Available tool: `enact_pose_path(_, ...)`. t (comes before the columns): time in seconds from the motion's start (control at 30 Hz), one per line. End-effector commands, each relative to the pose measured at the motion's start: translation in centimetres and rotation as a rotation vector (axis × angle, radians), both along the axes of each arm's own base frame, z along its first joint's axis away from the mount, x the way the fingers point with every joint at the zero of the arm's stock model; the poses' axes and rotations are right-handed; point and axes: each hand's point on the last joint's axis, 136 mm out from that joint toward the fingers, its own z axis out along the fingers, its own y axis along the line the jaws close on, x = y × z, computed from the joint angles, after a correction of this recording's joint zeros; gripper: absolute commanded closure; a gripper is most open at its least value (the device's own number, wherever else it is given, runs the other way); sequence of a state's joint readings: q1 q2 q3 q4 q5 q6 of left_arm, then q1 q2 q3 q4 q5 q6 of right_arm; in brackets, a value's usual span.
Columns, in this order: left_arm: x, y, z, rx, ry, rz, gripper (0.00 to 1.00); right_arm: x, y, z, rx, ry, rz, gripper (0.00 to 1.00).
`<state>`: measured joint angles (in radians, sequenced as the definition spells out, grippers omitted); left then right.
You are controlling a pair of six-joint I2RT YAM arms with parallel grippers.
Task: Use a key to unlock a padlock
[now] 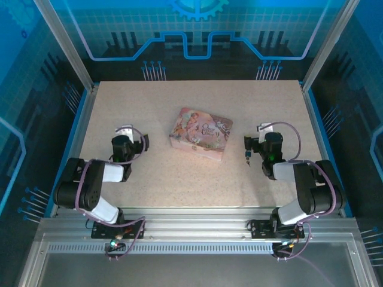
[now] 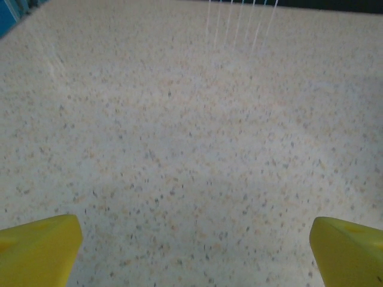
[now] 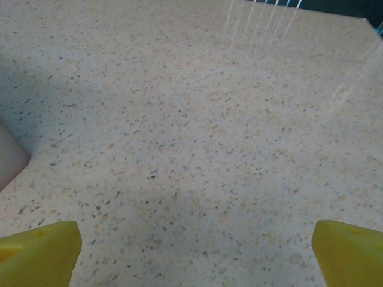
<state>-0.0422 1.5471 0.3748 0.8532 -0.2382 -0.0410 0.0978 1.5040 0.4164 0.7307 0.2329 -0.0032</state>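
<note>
A speckled beige table (image 1: 197, 179) sits inside a booth of blue panels printed with circuit lines, with an aluminium rail along the near edge where the two arms are bolted. From above, the flat pink box (image 1: 201, 133) with its illustrated lid lies near the middle of the table, turned a little so its corners point off square. The lid is down, so whatever is inside is hidden. The left gripper (image 1: 133, 139) sits well to the left of the box and apart from it, and the right gripper (image 1: 256, 140) sits just off the box's right side. The padlock (image 1: 247, 158) is a tiny dark speck on the table, just beside the right gripper on its near-left side and close to the box's right near corner. It looks slightly longer from near to far than across, but it is too small to tell which end is which. In the left wrist view, two yellow fingertips (image 2: 39, 248) sit at the bottom corners, spread wide over bare speckled surface with nothing between them. The right wrist view is much the same: yellow fingertips (image 3: 39, 251) wide apart and holding nothing, with a pale corner of the box at the left edge.
</note>
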Motion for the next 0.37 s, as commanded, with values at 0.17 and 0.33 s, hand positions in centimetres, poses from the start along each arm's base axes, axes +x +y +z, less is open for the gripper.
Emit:
enact_pose_path(0.17, 0.56, 0.60, 1.89, 0.036, -0.084, 0.032, 0.01, 0.61, 0.24, 1.13, 0.044, -0.047, 0.017, 0.00)
enact_pose_path(0.33, 0.53, 0.56, 1.87, 0.038, -0.083, 0.030, 0.01, 0.64, 0.26, 1.25, 0.036, -0.055, 0.014, 0.00)
